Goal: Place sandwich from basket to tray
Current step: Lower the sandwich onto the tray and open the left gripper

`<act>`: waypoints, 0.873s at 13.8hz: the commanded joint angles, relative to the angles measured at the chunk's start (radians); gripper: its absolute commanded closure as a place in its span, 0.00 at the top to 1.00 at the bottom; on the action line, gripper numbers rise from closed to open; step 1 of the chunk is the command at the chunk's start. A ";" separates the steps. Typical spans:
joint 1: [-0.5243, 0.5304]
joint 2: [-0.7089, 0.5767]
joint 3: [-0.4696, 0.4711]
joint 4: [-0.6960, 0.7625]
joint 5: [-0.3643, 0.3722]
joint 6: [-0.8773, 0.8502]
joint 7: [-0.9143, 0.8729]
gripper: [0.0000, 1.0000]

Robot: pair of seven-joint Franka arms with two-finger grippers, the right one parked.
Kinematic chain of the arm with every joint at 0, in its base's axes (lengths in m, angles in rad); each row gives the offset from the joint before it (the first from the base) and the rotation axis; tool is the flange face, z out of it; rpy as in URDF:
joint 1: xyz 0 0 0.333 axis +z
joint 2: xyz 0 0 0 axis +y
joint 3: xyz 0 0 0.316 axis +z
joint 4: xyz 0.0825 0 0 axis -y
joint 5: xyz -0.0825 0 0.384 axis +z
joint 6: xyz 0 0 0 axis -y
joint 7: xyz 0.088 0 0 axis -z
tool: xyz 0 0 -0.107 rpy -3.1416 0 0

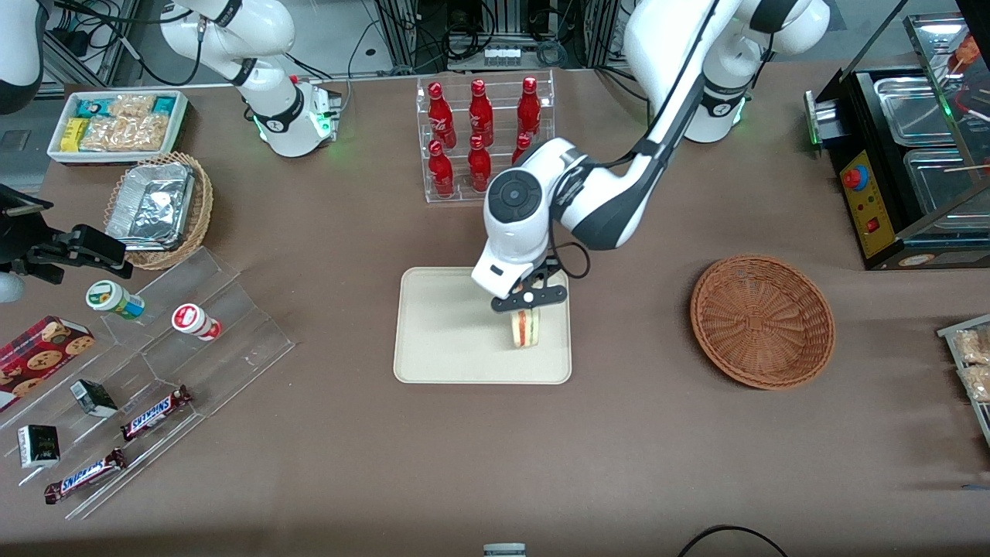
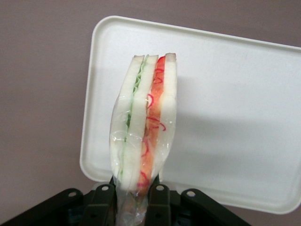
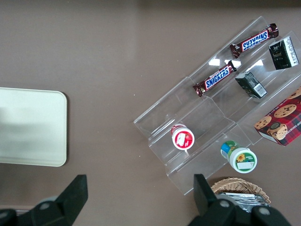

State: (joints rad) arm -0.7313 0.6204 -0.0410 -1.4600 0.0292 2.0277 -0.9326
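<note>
My left gripper is over the cream-white tray and is shut on the sandwich, a clear-wrapped wedge of white bread with red, orange and green layers. In the left wrist view the sandwich stands on edge between the black fingers, its cut edge toward the camera, above the tray. I cannot tell whether its lower end touches the tray. The reddish-brown wicker basket sits empty on the table toward the working arm's end. The tray's edge also shows in the right wrist view.
A clear rack of red bottles stands just farther from the front camera than the tray. A stepped clear display with snack bars and cups, a tan basket with a foil container and a white snack bin lie toward the parked arm's end. A black appliance stands near the basket.
</note>
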 commanded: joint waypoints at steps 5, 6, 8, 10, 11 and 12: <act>-0.039 0.116 0.016 0.041 0.046 0.092 -0.026 0.26; -0.042 0.125 0.016 0.041 0.049 0.094 -0.026 0.26; -0.042 0.139 0.016 0.041 0.052 0.097 -0.023 0.26; -0.042 0.140 0.016 0.039 0.064 0.103 -0.022 0.75; -0.042 0.139 0.016 0.041 0.063 0.101 -0.019 1.00; -0.042 0.133 0.016 0.041 0.066 0.100 -0.022 1.00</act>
State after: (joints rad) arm -0.7578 0.7423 -0.0381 -1.4503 0.0780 2.1333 -0.9347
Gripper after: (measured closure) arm 0.476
